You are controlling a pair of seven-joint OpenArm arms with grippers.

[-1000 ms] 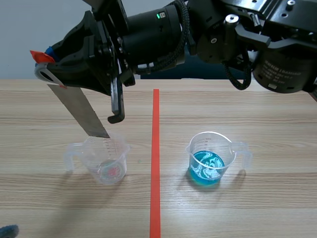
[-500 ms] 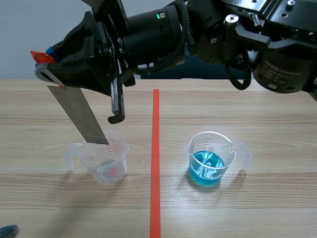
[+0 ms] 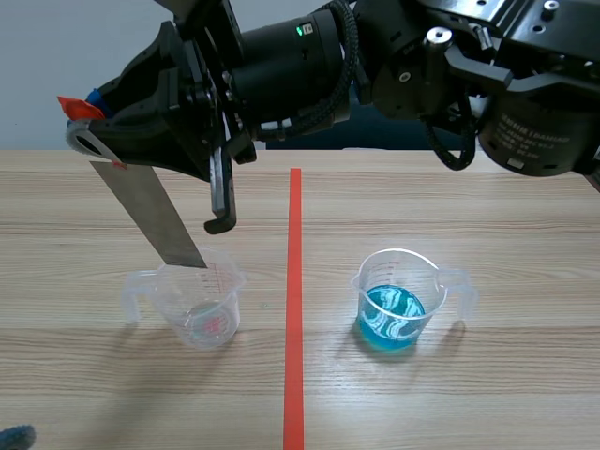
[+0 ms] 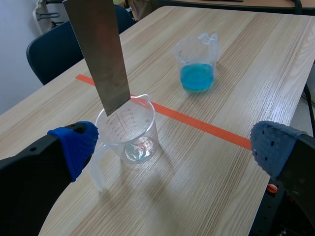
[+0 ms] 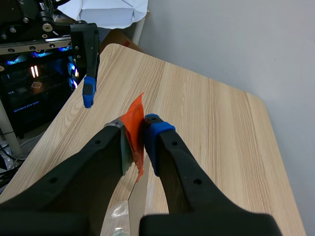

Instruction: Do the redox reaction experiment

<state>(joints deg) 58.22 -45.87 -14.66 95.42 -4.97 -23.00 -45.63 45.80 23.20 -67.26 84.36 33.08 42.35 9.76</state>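
A long grey metal strip (image 3: 155, 216) with an orange tag (image 3: 80, 106) at its top hangs slanted from my right gripper (image 3: 84, 127), which is shut on its upper end (image 5: 135, 125). The right arm reaches across from the right, high over the table's left half. The strip's lower tip (image 4: 114, 105) sits at the rim of a clear measuring beaker (image 3: 202, 309) holding only a little residue. A second beaker (image 3: 398, 300) with blue liquid stands right of the orange-red line. My left gripper (image 4: 174, 147) is open, held well above the table at the near left, holding nothing.
The orange-red tape line (image 3: 294, 309) runs between the two beakers. The blue beaker (image 4: 197, 64) stands beyond the tape in the left wrist view. A dark blue chair (image 4: 54, 54) stands past the table's edge. The right arm's bulk (image 3: 450, 66) spans the table's far side.
The strip's lower tip dipped slightly toward the clear beaker's rim, then came back up a touch. Both beakers stayed put.
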